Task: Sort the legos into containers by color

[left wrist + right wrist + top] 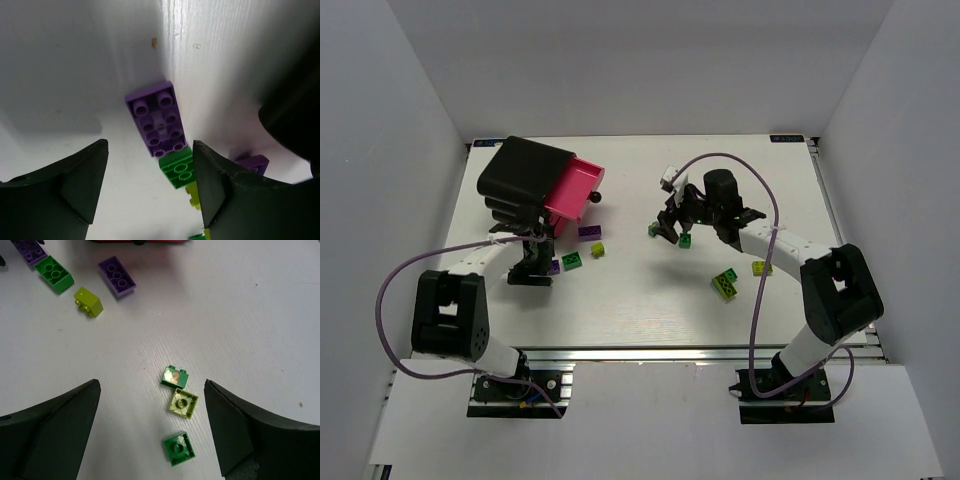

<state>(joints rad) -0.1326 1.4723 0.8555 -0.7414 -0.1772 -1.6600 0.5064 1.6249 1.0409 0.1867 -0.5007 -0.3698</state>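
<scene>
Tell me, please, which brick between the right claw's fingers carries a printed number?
The far green brick shows a 2; the yellow-green brick and near green brick are plain.

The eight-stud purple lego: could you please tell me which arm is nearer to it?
Left. The purple lego lies right at the left arm's open jaws; the right arm hovers across the table, over green legos.
</scene>
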